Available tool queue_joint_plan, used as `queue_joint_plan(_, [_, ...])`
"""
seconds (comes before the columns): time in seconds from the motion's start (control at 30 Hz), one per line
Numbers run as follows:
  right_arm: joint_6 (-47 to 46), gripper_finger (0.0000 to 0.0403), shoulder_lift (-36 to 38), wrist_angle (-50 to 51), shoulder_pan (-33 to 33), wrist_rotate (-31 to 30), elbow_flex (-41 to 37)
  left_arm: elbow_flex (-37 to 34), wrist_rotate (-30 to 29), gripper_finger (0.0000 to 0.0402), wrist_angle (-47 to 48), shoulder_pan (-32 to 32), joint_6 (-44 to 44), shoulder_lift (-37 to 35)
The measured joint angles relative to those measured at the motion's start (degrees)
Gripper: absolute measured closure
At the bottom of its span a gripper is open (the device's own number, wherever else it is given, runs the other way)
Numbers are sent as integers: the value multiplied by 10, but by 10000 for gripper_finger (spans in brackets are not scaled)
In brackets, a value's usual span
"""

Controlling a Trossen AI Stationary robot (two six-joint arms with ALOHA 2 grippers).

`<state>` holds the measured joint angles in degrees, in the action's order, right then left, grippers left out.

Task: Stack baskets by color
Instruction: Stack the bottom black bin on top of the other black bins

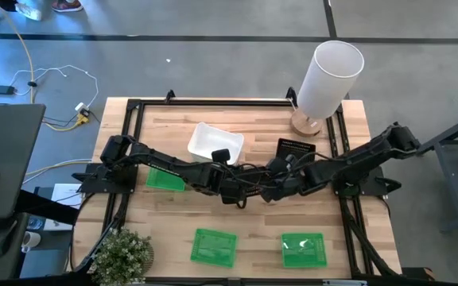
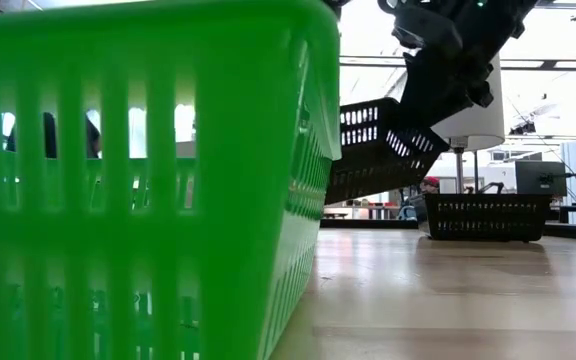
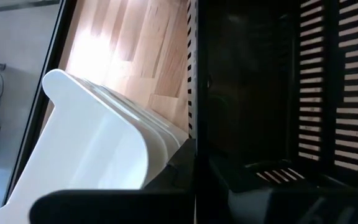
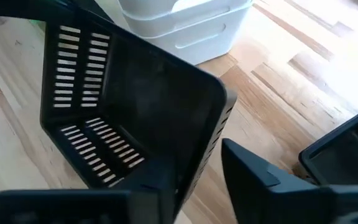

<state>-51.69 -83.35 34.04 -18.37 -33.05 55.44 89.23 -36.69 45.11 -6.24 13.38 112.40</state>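
We hold a black basket (image 4: 129,118) tilted above the table (image 1: 253,226), our left gripper (image 1: 227,191) clamped on its rim. Our right gripper (image 1: 275,184) sits at its opposite rim, one finger (image 4: 260,177) outside the wall; whether it grips, we cannot tell. White baskets (image 4: 188,25) lie just beyond, another black basket (image 2: 486,217) beside.

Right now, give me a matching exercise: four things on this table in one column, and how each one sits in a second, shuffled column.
Things:
1. black basket between the arms
2. white baskets
3. tall white cylinder
4. plant

States:
A. upright on a round wooden base
B. nested in one stack
C. leafy, at a table corner
D. tilted, off the table

Pairs: 1-D, 2-B, 3-A, 4-C
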Motion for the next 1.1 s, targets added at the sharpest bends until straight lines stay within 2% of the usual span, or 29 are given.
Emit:
queue_joint_plan(0.17, [-24, 381, 0, 0, 0, -6, 0, 0, 0, 401, -2, 0, -11, 0])
queue_joint_plan(0.23, [-36, 395, 0, 2, 0, -10, 0, 0, 0, 400, -5, 1, -13, 0])
queue_joint_plan(0.4, [-65, 396, 0, 11, 0, -21, 0, 0, 4, 400, -13, 7, -18, 0])
queue_joint_plan(0.5, [-70, 400, 0, 15, 0, -24, 0, 0, 28, 391, -14, 14, -20, 0])
queue_joint_plan(0.73, [-103, 402, 0, 43, 0, -39, 0, 0, 82, 327, -19, 27, -17, 0])
queue_joint_plan(0.9, [-113, 402, 0, 62, 4, -40, 0, 0, 78, 280, -21, 29, -17, 0])
queue_joint_plan(1.1, [-113, 402, 0, 75, 14, -44, 0, 0, 78, 260, -35, 22, -52, 0])
